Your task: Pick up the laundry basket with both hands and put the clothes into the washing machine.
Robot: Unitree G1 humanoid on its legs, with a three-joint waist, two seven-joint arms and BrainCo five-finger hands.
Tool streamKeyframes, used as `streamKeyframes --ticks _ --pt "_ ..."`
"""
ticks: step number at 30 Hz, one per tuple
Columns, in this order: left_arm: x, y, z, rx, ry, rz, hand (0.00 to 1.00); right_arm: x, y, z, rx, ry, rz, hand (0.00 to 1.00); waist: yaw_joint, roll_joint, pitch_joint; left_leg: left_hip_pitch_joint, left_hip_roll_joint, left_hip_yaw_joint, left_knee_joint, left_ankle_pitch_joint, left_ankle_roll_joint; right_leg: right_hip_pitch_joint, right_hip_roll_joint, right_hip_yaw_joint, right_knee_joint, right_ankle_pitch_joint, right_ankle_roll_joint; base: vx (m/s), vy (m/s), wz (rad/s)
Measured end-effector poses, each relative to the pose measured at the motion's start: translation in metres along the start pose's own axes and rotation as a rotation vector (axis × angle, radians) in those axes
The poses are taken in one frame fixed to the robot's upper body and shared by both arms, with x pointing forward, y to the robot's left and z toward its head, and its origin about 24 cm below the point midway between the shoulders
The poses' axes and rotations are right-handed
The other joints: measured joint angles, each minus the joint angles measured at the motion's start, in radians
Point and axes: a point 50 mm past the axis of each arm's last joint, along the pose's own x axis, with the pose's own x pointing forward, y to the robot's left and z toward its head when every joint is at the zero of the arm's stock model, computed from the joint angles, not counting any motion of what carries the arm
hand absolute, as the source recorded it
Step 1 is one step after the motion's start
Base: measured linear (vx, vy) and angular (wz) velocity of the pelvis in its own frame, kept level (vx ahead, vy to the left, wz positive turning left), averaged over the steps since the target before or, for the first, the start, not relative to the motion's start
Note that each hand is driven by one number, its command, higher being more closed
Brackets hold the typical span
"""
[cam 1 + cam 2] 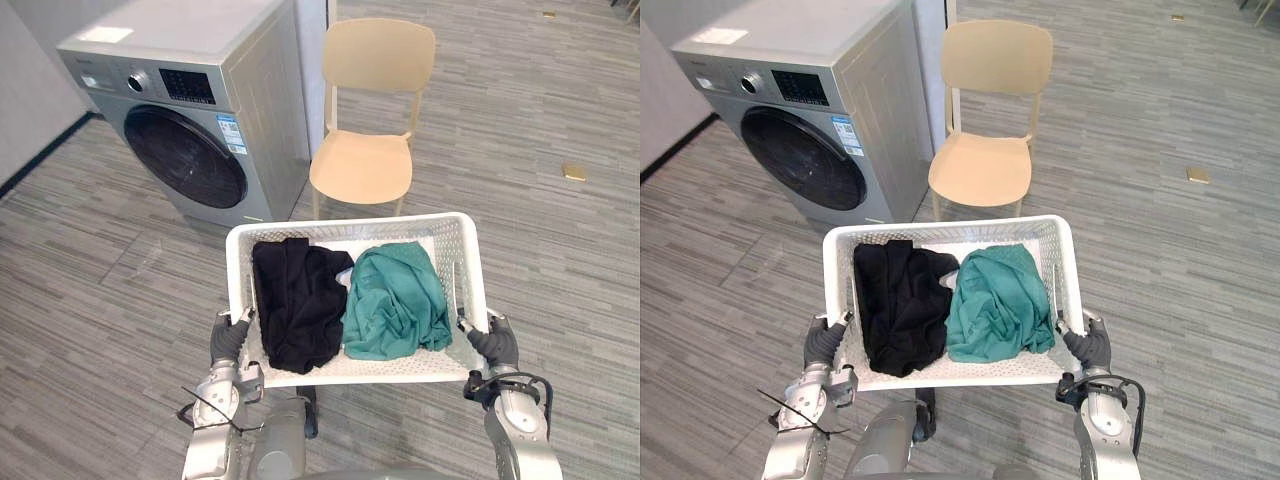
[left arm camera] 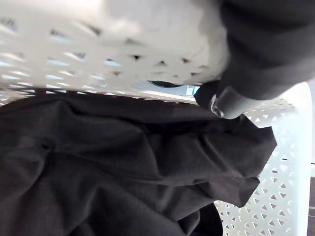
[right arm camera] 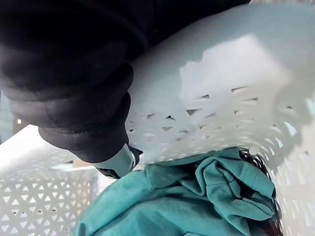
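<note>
A white perforated laundry basket (image 1: 460, 262) hangs in the air between my two hands. Inside lie a black garment (image 1: 295, 300) on the left and a teal garment (image 1: 395, 298) on the right. My left hand (image 1: 230, 338) is curled over the basket's left rim, my right hand (image 1: 494, 343) over the right rim. In the left wrist view the thumb (image 2: 224, 101) hooks inside the wall above the black garment (image 2: 123, 167). The right wrist view has the thumb (image 3: 115, 160) inside, beside the teal garment (image 3: 197, 206). The grey washing machine (image 1: 200, 110) stands ahead left, its round door (image 1: 185, 155) closed.
A beige chair (image 1: 370, 120) stands right of the washing machine, just beyond the basket. Grey striped floor spreads all around, with a small tan object (image 1: 574, 172) lying far right.
</note>
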Motion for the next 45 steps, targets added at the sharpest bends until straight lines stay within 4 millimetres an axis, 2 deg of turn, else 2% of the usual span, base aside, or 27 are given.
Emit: streamKeyframes --ticks 1,2,3,4,6,9,11,13,14,15,17,19,21,22,24,25,26,27,29,32,36,37,38,39,40,42,45 --pt "-0.001 0.001 -0.002 0.007 0.010 0.002 1.00 -0.002 0.000 -0.003 0.005 0.012 0.000 1.00 0.007 -0.014 -0.001 0.028 -0.008 0.022 0.019 -0.047 -0.002 -0.039 -0.031 -0.003 0.133 0.005 0.012 0.49 0.312 -0.51" --pt "-0.004 0.007 -0.006 0.025 0.026 0.010 1.00 -0.007 0.003 -0.008 0.012 0.037 0.007 1.00 0.004 -0.053 -0.008 0.094 -0.059 0.067 0.022 -0.114 0.008 -0.141 -0.115 -0.008 0.408 0.103 0.042 0.40 0.230 -0.29" --pt "-0.006 0.009 -0.008 0.031 0.038 0.014 1.00 -0.008 0.004 -0.012 0.009 0.052 0.012 1.00 -0.007 -0.054 -0.010 0.142 -0.078 0.082 0.021 -0.150 0.026 -0.202 -0.158 -0.012 0.557 0.218 0.005 0.64 0.317 -0.34" --pt "-0.008 0.012 -0.011 0.036 0.049 0.023 1.00 -0.008 0.006 -0.016 0.010 0.071 0.019 1.00 -0.021 -0.032 -0.009 0.203 -0.082 0.092 0.010 -0.182 0.054 -0.279 -0.173 -0.022 0.683 0.232 -0.013 0.56 0.271 -0.27" --pt "-0.012 0.016 -0.012 0.048 0.055 0.031 1.00 -0.009 0.009 -0.020 0.010 0.087 0.022 1.00 -0.037 0.003 -0.010 0.306 -0.080 0.106 -0.061 -0.190 0.057 -0.367 -0.171 -0.084 0.714 0.202 -0.058 0.57 0.240 -0.24" --pt "-0.011 0.017 -0.006 0.051 0.029 0.030 1.00 -0.007 0.012 -0.017 0.017 0.074 0.024 1.00 -0.054 0.020 -0.011 0.431 -0.080 0.114 -0.176 -0.189 0.055 -0.462 -0.140 -0.201 0.525 0.130 -0.072 0.55 0.141 -0.13" --pt "-0.009 0.016 0.000 0.047 0.001 0.029 1.00 -0.001 0.013 -0.011 0.015 0.047 0.030 1.00 -0.054 0.031 -0.006 0.514 -0.067 0.126 -0.234 -0.207 0.014 -0.506 -0.104 -0.309 0.209 0.141 -0.090 0.61 0.082 -0.14" --pt "-0.008 0.018 0.002 0.050 -0.010 0.037 1.00 0.000 0.016 -0.009 0.016 0.039 0.037 1.00 -0.052 0.024 -0.015 0.546 -0.068 0.135 -0.240 -0.235 -0.032 -0.516 -0.053 -0.336 -0.024 0.251 -0.117 0.52 0.035 -0.06" --pt "-0.008 0.018 -0.001 0.051 0.004 0.038 1.00 -0.001 0.017 -0.011 0.008 0.046 0.045 1.00 -0.059 0.044 -0.017 0.565 -0.056 0.112 -0.209 -0.268 -0.051 -0.499 -0.022 -0.320 -0.045 0.357 -0.186 0.57 0.007 -0.05" --pt "-0.009 0.015 -0.005 0.040 0.025 0.041 1.00 0.000 0.015 -0.012 -0.008 0.051 0.044 1.00 -0.053 0.067 -0.025 0.550 -0.017 0.103 -0.118 -0.265 -0.054 -0.484 -0.010 -0.326 -0.032 0.317 -0.179 0.59 -0.019 -0.05" --pt "-0.009 0.013 -0.006 0.031 0.028 0.041 1.00 0.000 0.013 -0.013 -0.014 0.052 0.040 1.00 -0.058 0.081 -0.016 0.465 0.031 0.092 0.142 -0.217 -0.027 -0.442 0.003 -0.334 -0.015 0.268 -0.179 0.51 -0.042 -0.08" --pt "-0.016 0.015 -0.014 0.029 0.063 0.054 1.00 -0.006 0.012 -0.016 -0.030 0.066 0.044 1.00 -0.042 0.084 -0.010 0.320 0.146 0.080 0.554 0.094 -0.022 -0.307 0.029 -0.314 -0.042 0.203 -0.183 0.58 -0.015 -0.34" --pt "-0.017 0.015 -0.013 0.032 0.052 0.046 1.00 -0.011 0.009 -0.012 -0.031 0.053 0.030 1.00 -0.036 0.085 -0.010 0.222 0.195 0.061 0.698 0.028 -0.004 -0.227 0.033 -0.299 -0.081 0.185 -0.174 0.48 0.056 -0.39" --pt "-0.016 0.014 -0.012 0.030 0.045 0.043 1.00 -0.011 0.008 -0.010 -0.031 0.044 0.025 1.00 -0.031 0.074 -0.008 0.180 0.204 0.062 0.688 -0.005 0.004 -0.198 0.026 -0.285 -0.110 0.186 -0.174 0.52 0.128 -0.40" --pt "-0.012 0.012 -0.009 0.031 0.032 0.032 1.00 -0.011 0.008 -0.009 -0.024 0.040 0.014 1.00 -0.025 0.064 -0.008 0.137 0.212 0.058 0.498 -0.063 -0.015 -0.141 0.012 -0.256 -0.173 0.200 -0.151 0.41 0.137 -0.38" --pt "-0.012 0.009 -0.012 0.024 0.042 0.025 1.00 -0.012 0.006 -0.011 -0.028 0.047 0.005 1.00 -0.026 0.056 -0.021 0.160 0.186 0.034 0.198 -0.072 -0.045 -0.133 0.006 -0.252 -0.204 0.210 -0.134 0.35 0.189 -0.47" --pt "-0.013 0.005 -0.014 0.015 0.048 0.013 1.00 -0.013 0.001 -0.012 -0.041 0.051 -0.005 1.00 -0.022 0.089 -0.040 0.201 0.176 -0.007 -0.093 0.036 -0.091 -0.134 0.015 -0.230 -0.204 0.192 -0.093 0.43 0.250 -0.52" --pt "-0.013 0.004 -0.016 0.017 0.058 0.009 1.00 -0.012 0.000 -0.012 -0.042 0.053 -0.007 1.00 -0.024 0.098 -0.045 0.207 0.180 -0.012 -0.127 0.028 -0.142 -0.131 0.019 -0.216 -0.203 0.175 -0.065 0.34 0.235 -0.36" --pt "-0.007 0.006 -0.025 0.055 0.109 -0.009 1.00 -0.017 -0.001 -0.025 -0.028 0.113 -0.037 1.00 -0.049 0.046 -0.068 0.257 0.121 0.010 -0.227 0.019 -0.128 -0.129 -0.032 -0.210 -0.234 0.195 -0.027 0.31 0.193 0.01" --pt "-0.007 0.004 -0.025 0.069 0.115 -0.028 1.00 -0.021 -0.004 -0.030 -0.018 0.144 -0.058 1.00 -0.053 0.014 -0.073 0.310 0.071 0.044 -0.306 0.031 -0.108 -0.102 -0.069 -0.195 -0.289 0.233 0.002 0.27 0.148 -0.08" --pt "0.000 -0.001 -0.019 0.081 0.087 -0.054 1.00 -0.010 -0.006 -0.030 -0.018 0.141 -0.069 1.00 -0.052 0.023 -0.071 0.350 0.082 0.058 -0.376 0.047 -0.087 -0.163 -0.066 -0.169 -0.172 0.249 0.016 0.14 0.050 -0.06" --pt "0.006 -0.005 -0.016 0.078 0.075 -0.063 1.00 -0.002 -0.005 -0.028 -0.019 0.132 -0.068 1.00 -0.054 0.045 -0.063 0.349 0.095 0.061 -0.395 0.056 -0.091 -0.202 -0.056 -0.149 -0.213 0.196 0.015 0.05 -0.043 -0.11" --pt "0.011 -0.008 -0.014 0.075 0.071 -0.067 1.00 0.004 -0.003 -0.025 -0.016 0.117 -0.066 1.00 -0.052 0.028 -0.068 0.345 0.088 0.066 -0.403 0.059 -0.095 -0.212 -0.049 -0.146 -0.312 0.242 0.002 0.09 -0.104 0.07" --pt "0.021 -0.012 -0.010 0.069 0.053 -0.066 1.00 0.013 -0.005 -0.020 -0.022 0.096 -0.073 1.00 -0.064 0.032 -0.058 0.322 0.076 0.060 -0.401 0.058 -0.102 -0.231 -0.055 -0.146 -0.345 0.322 -0.007 0.08 -0.090 0.14" --pt "0.026 -0.020 -0.006 0.052 0.044 -0.087 1.00 0.023 -0.009 -0.014 -0.039 0.076 -0.084 1.00 -0.070 0.054 -0.047 0.298 0.090 0.059 -0.403 0.068 -0.110 -0.258 -0.045 -0.152 -0.337 0.339 -0.018 0.06 -0.078 0.14" --pt "0.039 -0.035 0.006 0.024 0.006 -0.112 1.00 0.046 -0.012 0.005 -0.070 0.016 -0.099 1.00 -0.070 0.067 -0.025 0.254 0.098 0.066 -0.417 0.086 -0.123 -0.325 -0.034 -0.144 -0.327 0.340 -0.019 0.01 -0.057 -0.17" --pt "0.061 -0.054 0.025 0.013 -0.042 -0.136 1.00 0.064 -0.016 0.029 -0.089 -0.067 -0.126 1.00 -0.079 0.065 0.025 0.200 0.104 0.065 -0.421 0.101 -0.129 -0.393 -0.031 -0.145 -0.295 0.341 -0.020 -0.05 -0.058 -0.03"
